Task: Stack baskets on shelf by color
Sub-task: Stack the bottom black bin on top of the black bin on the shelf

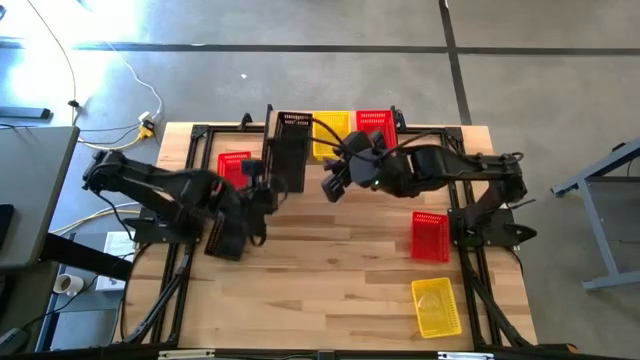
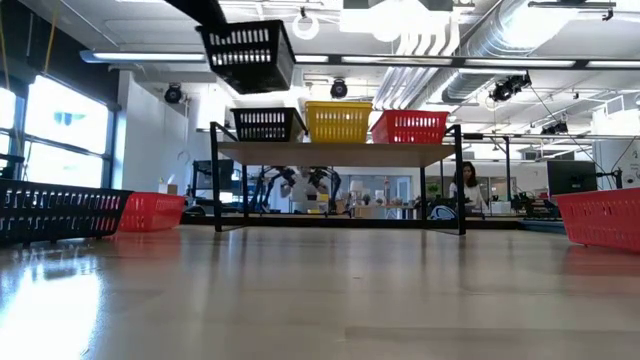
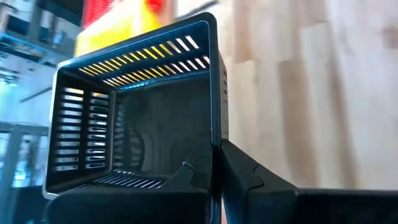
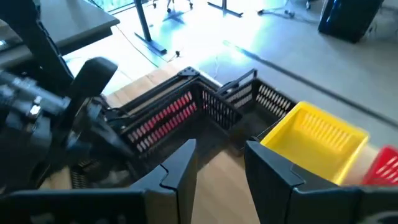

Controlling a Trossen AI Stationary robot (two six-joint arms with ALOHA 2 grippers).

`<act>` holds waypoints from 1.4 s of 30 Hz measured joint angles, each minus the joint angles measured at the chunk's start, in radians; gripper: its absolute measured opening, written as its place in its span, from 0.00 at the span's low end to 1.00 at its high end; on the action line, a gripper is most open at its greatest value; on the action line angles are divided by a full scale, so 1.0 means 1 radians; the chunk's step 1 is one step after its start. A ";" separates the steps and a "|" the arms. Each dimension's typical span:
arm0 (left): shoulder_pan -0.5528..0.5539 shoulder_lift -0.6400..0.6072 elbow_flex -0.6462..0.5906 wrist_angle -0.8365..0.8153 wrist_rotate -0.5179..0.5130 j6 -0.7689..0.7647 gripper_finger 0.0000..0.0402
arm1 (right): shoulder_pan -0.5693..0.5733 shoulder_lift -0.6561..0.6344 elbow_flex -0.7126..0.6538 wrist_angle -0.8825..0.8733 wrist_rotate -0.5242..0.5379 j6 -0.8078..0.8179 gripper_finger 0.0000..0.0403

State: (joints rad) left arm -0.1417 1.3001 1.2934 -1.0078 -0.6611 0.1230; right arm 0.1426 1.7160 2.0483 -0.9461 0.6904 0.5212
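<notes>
1. We see the left gripper [image 3: 217,177] closed on the rim of a black basket [image 3: 137,112]; in the left wrist view the two dark fingers [image 3: 249,177] pinch one wall of it, and the basket body stands out ahead of them.
2. In the low view this held black basket [image 2: 247,55] hangs in the air, tilted, above the black basket on the shelf [image 2: 264,124] and not touching it.
3. In the high view the held black basket [image 1: 289,160] is a dark block in front of the left end of the shelf [image 1: 345,155], partly over it.
4. On the shelf we count three baskets in one row: black at the left, a yellow basket [image 2: 338,121] in the middle, a red basket [image 2: 410,126] at the right.
5. The right gripper [image 4: 221,165] has its fingers apart and nothing is between them. It hovers over the table near the shelf's middle, just beside the held basket.
6. On the tabletop [image 1: 330,290] we see a red basket near the left arm [image 1: 234,165], another black basket by the left arm [image 1: 226,238], a second red basket on the right side [image 1: 430,236] and a yellow basket near the front right corner [image 1: 436,306], well apart from both grippers.
</notes>
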 joint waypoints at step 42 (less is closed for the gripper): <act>0.619 0.040 0.000 0.197 0.463 0.545 0.00 | -0.300 -0.067 -0.001 -0.008 -0.146 -0.342 0.29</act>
State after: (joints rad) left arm 0.4778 1.3399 1.2930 -0.8104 -0.1980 0.6678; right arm -0.1577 1.6488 2.0476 -0.9543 0.5444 0.1793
